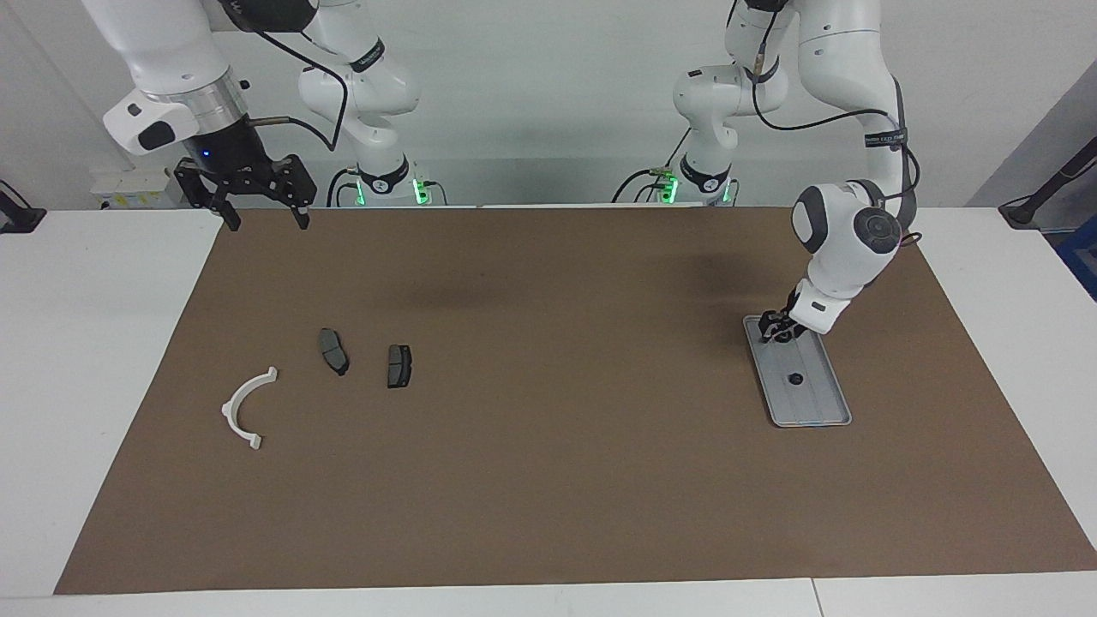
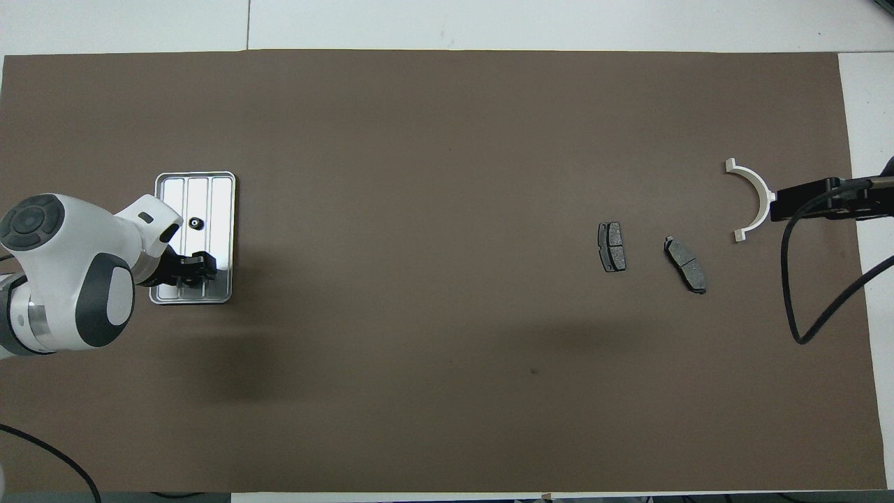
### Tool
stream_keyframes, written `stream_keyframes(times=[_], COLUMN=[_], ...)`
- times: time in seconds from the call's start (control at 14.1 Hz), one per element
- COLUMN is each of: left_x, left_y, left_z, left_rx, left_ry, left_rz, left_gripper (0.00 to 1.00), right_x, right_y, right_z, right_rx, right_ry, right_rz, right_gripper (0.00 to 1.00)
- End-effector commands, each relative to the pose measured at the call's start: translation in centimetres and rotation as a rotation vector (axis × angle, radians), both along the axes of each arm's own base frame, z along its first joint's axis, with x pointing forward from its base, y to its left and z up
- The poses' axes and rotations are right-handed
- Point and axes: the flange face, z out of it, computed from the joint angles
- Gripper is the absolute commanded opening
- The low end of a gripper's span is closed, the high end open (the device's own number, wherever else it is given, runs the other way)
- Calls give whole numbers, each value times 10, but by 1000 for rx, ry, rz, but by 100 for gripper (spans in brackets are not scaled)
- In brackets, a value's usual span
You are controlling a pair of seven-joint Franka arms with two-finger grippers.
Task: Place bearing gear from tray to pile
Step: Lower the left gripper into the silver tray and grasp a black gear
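Observation:
The silver tray [image 1: 816,404] lies on the brown mat toward the left arm's end of the table, also in the overhead view [image 2: 222,202]. One small dark bearing gear [image 1: 795,378] [image 2: 195,224] lies near the tray's middle. My left gripper [image 1: 778,331] [image 2: 196,270] is down at the tray's end nearer the robots, where a second gear lay; it covers that gear now. The pile lies toward the right arm's end: a white bracket [image 1: 244,410] [image 2: 756,198] and two brake pads [image 1: 333,350] [image 1: 398,365]. My right gripper [image 1: 264,221] waits, open and empty, high over the mat's edge.
The brown mat [image 1: 548,480] covers most of the white table. A black cable [image 2: 803,307] hangs from the right arm over the mat's edge beside the bracket. The two brake pads show in the overhead view [image 2: 612,246] [image 2: 686,265].

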Motion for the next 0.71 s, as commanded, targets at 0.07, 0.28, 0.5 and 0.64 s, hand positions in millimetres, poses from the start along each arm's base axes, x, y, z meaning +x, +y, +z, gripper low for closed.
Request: stream_keyframes(times=[0.07,0.28,0.5,0.64], left_x=[-2,-3,-2,-1], left_y=[2,2,3,3], left_z=[-2,-2,-2,-1], left_rx=[12,12,12,11], left_ry=[-7,-4,-9,-12], left_rz=[10,12,12,15], left_gripper=[62,61,60,60], right_x=[-12,-12,-14,-14], right_y=[11,21,22,21], right_z=[-1,-1,-1,-1], right_rx=[-1,-4,-3,-5], right_ry=[14,16,22,23], right_rz=[26,41,46,50], right_gripper=[100,100,100,100])
